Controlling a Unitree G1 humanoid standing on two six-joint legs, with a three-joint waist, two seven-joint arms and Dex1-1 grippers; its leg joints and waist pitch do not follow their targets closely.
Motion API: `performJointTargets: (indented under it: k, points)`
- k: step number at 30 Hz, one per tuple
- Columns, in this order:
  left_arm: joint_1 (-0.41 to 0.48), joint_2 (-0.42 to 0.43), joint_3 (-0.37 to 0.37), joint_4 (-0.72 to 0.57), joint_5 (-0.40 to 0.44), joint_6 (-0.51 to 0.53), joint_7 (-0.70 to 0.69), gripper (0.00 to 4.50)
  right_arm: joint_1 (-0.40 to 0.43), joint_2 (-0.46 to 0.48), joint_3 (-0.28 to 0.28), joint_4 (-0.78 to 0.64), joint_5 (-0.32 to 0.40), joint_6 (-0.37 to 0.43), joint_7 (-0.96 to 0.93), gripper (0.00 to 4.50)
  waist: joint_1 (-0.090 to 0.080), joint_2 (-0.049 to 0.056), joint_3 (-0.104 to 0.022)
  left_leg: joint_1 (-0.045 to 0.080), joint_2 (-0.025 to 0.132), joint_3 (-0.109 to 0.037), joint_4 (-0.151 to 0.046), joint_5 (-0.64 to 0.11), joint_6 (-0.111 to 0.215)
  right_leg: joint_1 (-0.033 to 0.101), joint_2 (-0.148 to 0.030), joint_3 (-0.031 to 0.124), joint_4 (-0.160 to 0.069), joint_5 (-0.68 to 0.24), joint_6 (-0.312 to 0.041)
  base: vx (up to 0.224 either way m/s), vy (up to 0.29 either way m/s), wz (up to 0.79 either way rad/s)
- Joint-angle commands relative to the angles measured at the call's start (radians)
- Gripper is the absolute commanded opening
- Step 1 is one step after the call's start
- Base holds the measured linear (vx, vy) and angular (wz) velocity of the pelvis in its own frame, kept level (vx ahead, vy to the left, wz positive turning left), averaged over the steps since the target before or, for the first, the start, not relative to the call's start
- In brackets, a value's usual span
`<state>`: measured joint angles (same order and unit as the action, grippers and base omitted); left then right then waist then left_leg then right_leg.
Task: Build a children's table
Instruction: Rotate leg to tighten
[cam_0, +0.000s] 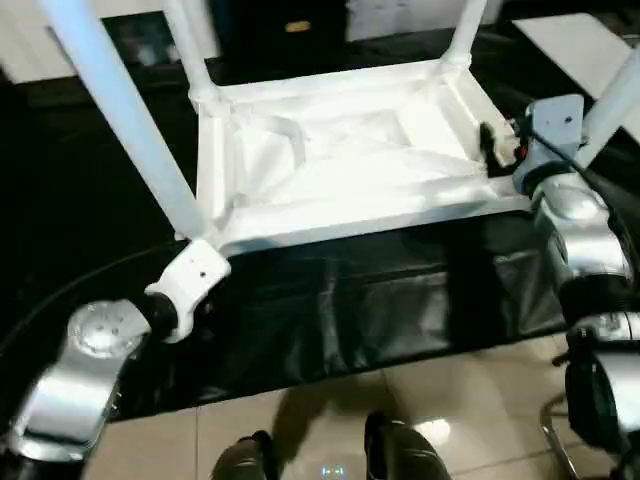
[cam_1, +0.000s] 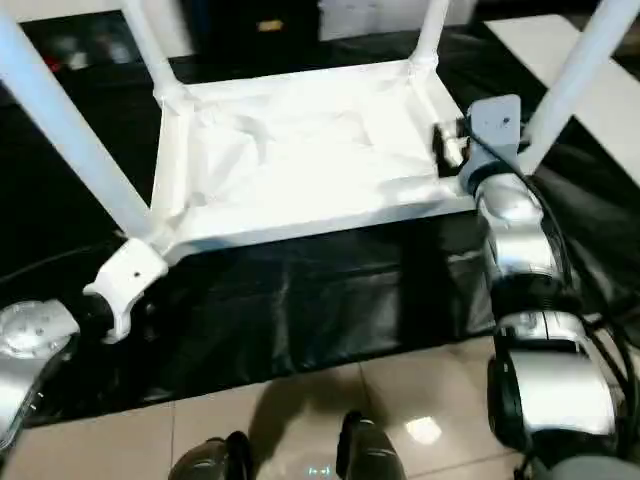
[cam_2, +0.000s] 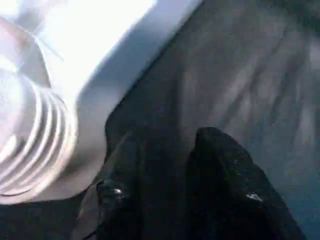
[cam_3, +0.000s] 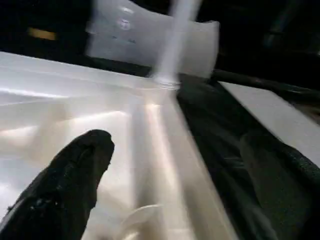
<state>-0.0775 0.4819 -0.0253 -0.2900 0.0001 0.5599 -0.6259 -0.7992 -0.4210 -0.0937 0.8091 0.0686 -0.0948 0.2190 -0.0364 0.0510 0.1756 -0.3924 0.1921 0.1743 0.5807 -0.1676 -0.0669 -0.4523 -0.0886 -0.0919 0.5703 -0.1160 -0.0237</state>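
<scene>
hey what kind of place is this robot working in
Probably an indoor lab or workshop: a bench draped in a black sheet, a tiled floor below, and an upside-down white table being assembled.

Silver forearms — black cables, black-fingered tools.

All four table legs cut off by pic tops.
</scene>
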Motion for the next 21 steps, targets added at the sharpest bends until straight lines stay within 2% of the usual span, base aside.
performJointTargets:
  k: [1, 2, 3, 4, 6, 8, 10, 11, 12, 14, 16, 17, 18, 19, 20, 21]
  points:
    - [0.019, 0.006, 0.04, -0.008, -0.014, -0.001, 0.028, 2.01, 0.014, 0.008, 0.003, -0.026, 0.021, -0.002, 0.041, 4.5, 0.003, -0.007, -0.073, 0.003, 0.009, 0.0, -0.052, -0.245, 0.13, 0.074, -0.032, 0.032, -0.066, -0.364, -0.194, 0.0, 0.0, 0.0]
    - [0.063, -0.065, 0.115, -0.027, -0.047, -0.014, 0.099, 2.11, 0.092, 0.012, 0.022, -0.159, 0.088, 0.053, 0.149, 4.5, -0.002, 0.003, -0.067, 0.002, 0.007, -0.001, -0.053, -0.264, 0.135, 0.072, -0.028, 0.03, -0.067, -0.383, -0.194, 0.0, 0.0, 0.0]
    - [0.095, -0.112, 0.164, -0.038, -0.062, -0.035, 0.147, 2.11, 0.158, 0.014, 0.038, -0.276, 0.149, 0.111, 0.236, 4.5, -0.006, -0.005, -0.063, 0.0, 0.01, 0.0, -0.054, -0.277, 0.136, 0.075, -0.027, 0.029, -0.078, -0.4, -0.167, 0.0, 0.0, 0.0]
    - [0.106, -0.125, 0.178, -0.041, -0.065, -0.044, 0.161, 2.28, 0.182, 0.014, 0.044, -0.318, 0.171, 0.132, 0.263, 4.5, -0.004, -0.005, -0.063, -0.001, 0.01, -0.003, -0.055, -0.275, 0.141, 0.076, -0.025, 0.028, -0.079, -0.406, -0.158, 0.0, 0.0, 0.0]
    - [0.152, -0.166, 0.223, -0.042, -0.07, -0.111, 0.216, 2.37, 0.3, 0.009, 0.078, -0.504, 0.251, 0.226, 0.325, 4.5, -0.006, -0.005, -0.064, 0.001, 0.014, -0.008, -0.061, -0.289, 0.146, 0.067, -0.024, 0.026, -0.085, -0.459, -0.138, 0.0, 0.0, 0.0]
    - [0.161, -0.18, 0.24, -0.039, -0.076, -0.132, 0.232, 2.51, 0.342, 0.007, 0.089, -0.566, 0.276, 0.26, 0.328, 4.5, -0.003, -0.002, -0.055, 0.005, 0.015, -0.008, -0.065, -0.313, 0.135, 0.06, -0.021, 0.027, -0.097, -0.515, -0.109, 0.0, 0.0, 0.0]
    - [0.167, -0.204, 0.264, -0.031, -0.096, -0.166, 0.247, 2.6, 0.411, 0.005, 0.102, -0.665, 0.314, 0.316, 0.331, 4.5, 0.002, 0.002, -0.053, 0.011, 0.016, -0.01, -0.068, -0.337, 0.117, 0.054, -0.024, 0.026, -0.104, -0.562, -0.091, 0.0, 0.0, 0.0]
    - [0.166, -0.21, 0.27, -0.028, -0.104, -0.172, 0.247, 2.79, 0.439, 0.002, 0.109, -0.703, 0.327, 0.337, 0.329, 4.5, 0.002, 0.001, -0.051, 0.012, 0.015, -0.012, -0.069, -0.348, 0.105, 0.054, -0.025, 0.026, -0.107, -0.585, -0.075, 0.0, 0.0, 0.0]
    - [0.154, -0.217, 0.28, -0.021, -0.122, -0.187, 0.25, 2.85, 0.484, -0.003, 0.118, -0.76, 0.342, 0.367, 0.328, 4.5, 0.006, 0.004, -0.049, 0.013, 0.016, -0.014, -0.073, -0.354, 0.098, 0.053, -0.025, 0.027, -0.11, -0.594, -0.061, 0.0, 0.0, 0.0]
    - [0.139, -0.226, 0.292, -0.016, -0.133, -0.191, 0.252, 2.91, 0.51, -0.003, 0.116, -0.798, 0.348, 0.397, 0.33, 4.5, 0.013, 0.005, -0.047, 0.016, 0.017, -0.014, -0.075, -0.368, 0.089, 0.048, -0.024, 0.028, -0.114, -0.601, -0.052, 0.0, 0.0, 0.0]
    - [0.061, -0.225, 0.315, 0.025, -0.172, -0.206, 0.235, 3.07, 0.565, 0.007, 0.116, -0.868, 0.355, 0.47, 0.315, 4.5, 0.017, 0.004, -0.05, 0.016, 0.015, -0.015, -0.076, -0.367, 0.081, 0.049, -0.025, 0.029, -0.113, -0.593, -0.05, 0.0, 0.0, 0.0]
    - [0.029, -0.209, 0.313, 0.056, -0.178, -0.219, 0.226, 3.18, 0.579, 0.008, 0.122, -0.887, 0.357, 0.496, 0.314, 4.5, 0.021, 0.002, -0.053, 0.024, 0.013, -0.013, -0.073, -0.361, 0.081, 0.043, -0.024, 0.032, -0.115, -0.591, -0.045, 0.0, 0.0, 0.0]
    - [-0.004, -0.191, 0.309, 0.092, -0.184, -0.234, 0.206, 3.31, 0.587, 0.011, 0.132, -0.892, 0.35, 0.508, 0.312, 4.5, 0.025, 0.01, -0.052, 0.019, 0.014, -0.017, -0.076, -0.346, 0.083, 0.048, -0.025, 0.031, -0.112, -0.566, -0.05, 0.0, 0.0, 0.0]
    - [-0.004, -0.191, 0.309, 0.092, -0.184, -0.234, 0.206, 3.31, 0.587, 0.011, 0.132, -0.892, 0.35, 0.508, 0.312, 4.5, 0.024, 0.008, -0.051, 0.014, 0.014, -0.019, -0.078, -0.342, 0.083, 0.051, -0.026, 0.03, -0.11, -0.557, -0.051, 0.0, 0.0, 0.0]
    - [-0.059, -0.169, 0.311, 0.148, -0.195, -0.236, 0.183, 3.33, 0.593, 0.015, 0.145, -0.897, 0.34, 0.528, 0.299, 4.5, 0.024, 0.01, -0.053, 0.011, 0.013, -0.02, -0.079, -0.337, 0.082, 0.055, -0.029, 0.03, -0.105, -0.541, -0.051, 0.0, 0.0, 0.0]
    - [-0.075, -0.163, 0.312, 0.164, -0.2, -0.235, 0.177, 3.39, 0.594, 0.015, 0.149, -0.898, 0.337, 0.534, 0.295, 4.5, 0.024, 0.009, -0.056, 0.017, 0.011, -0.017, -0.075, -0.329, 0.082, 0.05, -0.029, 0.033, -0.105, -0.529, -0.057, 0.0, 0.0, 0.0]
